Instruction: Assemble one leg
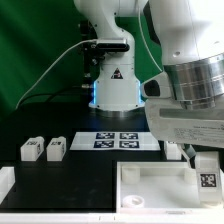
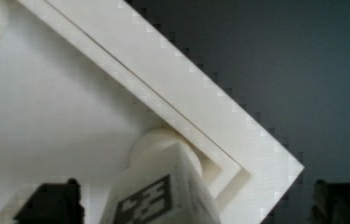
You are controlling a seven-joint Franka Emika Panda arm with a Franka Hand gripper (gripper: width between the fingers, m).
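One white leg (image 1: 207, 181) with a dark tag stands upright at the near corner of the white tabletop (image 1: 150, 185), on the exterior view's right. In the wrist view this leg (image 2: 154, 192) sits in the corner socket of the tabletop (image 2: 65, 110). My gripper (image 1: 204, 163) hangs right over it. In the wrist view my gripper (image 2: 193, 205) straddles the leg, the dark fingertips (image 2: 51, 203) stand clear of it on both sides, so it is open. Two more legs (image 1: 31, 150) (image 1: 55, 150) lie at the exterior view's left, and another (image 1: 172, 149) behind the tabletop.
The marker board (image 1: 120, 140) lies in front of the robot base (image 1: 112, 90). A white ledge (image 1: 6, 185) runs along the exterior view's left front edge. The table top is black.
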